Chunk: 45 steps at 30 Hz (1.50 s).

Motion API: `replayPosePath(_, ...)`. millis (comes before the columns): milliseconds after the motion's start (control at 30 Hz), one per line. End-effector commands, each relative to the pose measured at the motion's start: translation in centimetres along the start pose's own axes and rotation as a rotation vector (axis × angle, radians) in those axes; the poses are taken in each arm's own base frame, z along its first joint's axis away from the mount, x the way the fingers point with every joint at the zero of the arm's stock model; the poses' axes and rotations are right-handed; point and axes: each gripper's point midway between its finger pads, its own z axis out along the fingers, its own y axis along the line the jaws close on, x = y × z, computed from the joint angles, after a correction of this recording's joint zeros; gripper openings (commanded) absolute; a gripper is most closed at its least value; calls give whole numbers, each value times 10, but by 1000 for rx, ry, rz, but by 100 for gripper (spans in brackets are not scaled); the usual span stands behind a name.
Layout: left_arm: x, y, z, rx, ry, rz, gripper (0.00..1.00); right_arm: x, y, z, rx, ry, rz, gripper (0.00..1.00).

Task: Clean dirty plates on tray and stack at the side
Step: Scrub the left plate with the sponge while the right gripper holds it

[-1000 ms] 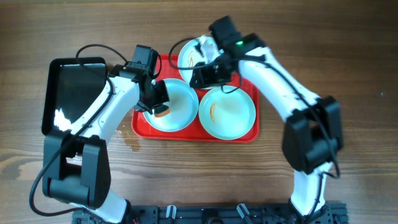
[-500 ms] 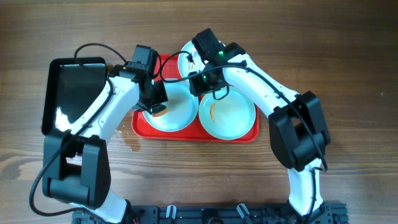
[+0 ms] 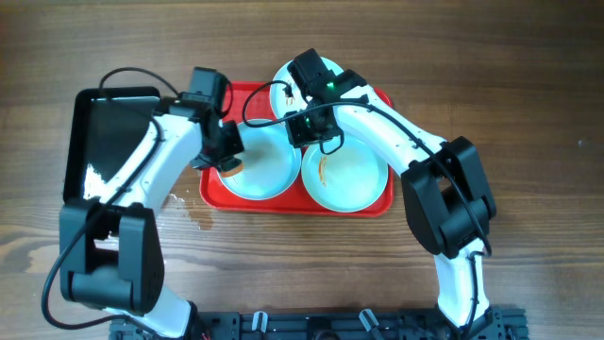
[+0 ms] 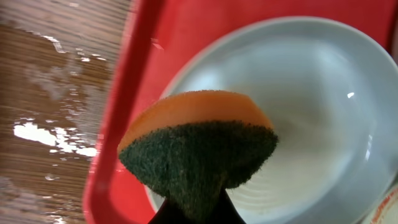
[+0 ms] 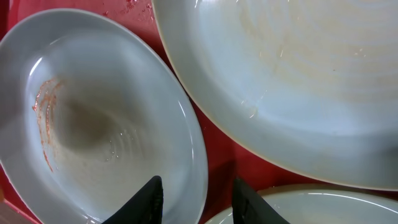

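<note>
Three pale plates lie on the red tray [image 3: 213, 194]: a front left plate [image 3: 272, 175], a front right plate [image 3: 357, 179] with an orange smear, and a back plate [image 3: 285, 93] partly under my right arm. My left gripper [image 3: 226, 159] [image 4: 193, 213] is shut on an orange sponge with a dark green scouring face [image 4: 199, 143], held over the left rim of the front left plate [image 4: 311, 112]. My right gripper [image 3: 309, 132] [image 5: 199, 200] is open where the plates meet, its jaws either side of the rim of an orange-smeared plate [image 5: 93, 124].
A glossy black tray [image 3: 109, 142] lies left of the red tray. A wet patch [image 3: 200, 215] shines on the wooden table by the red tray's front left corner. In the right wrist view, red tray floor [image 5: 219, 158] shows between the close-packed plates.
My right gripper has moved straight down to the spot where the plates meet, its jaws narrowing. My left gripper has shifted slightly left with the sponge.
</note>
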Motion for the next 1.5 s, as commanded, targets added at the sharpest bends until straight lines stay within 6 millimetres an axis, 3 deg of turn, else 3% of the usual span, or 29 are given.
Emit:
replayPosePath(0, 0, 7, 0, 50, 41, -40, 4, 7, -7, 13, 25, 27, 23, 37)
replayPosePath(300, 5, 7, 0, 80, 71, 4, 4, 13, -5, 27, -15, 23, 40, 36)
replayPosePath(500, 6, 7, -1, 77, 77, 13, 4, 15, -6, 36, -26, 4, 67, 25)
replayPosePath(1133, 20, -14, 0, 82, 91, 84, 4, 16, 0, 39, -27, 1, 99, 5)
replayPosePath(1467, 23, -25, 5, 107, 81, 109, 4, 18, 0, 40, -5, 4, 94, 4)
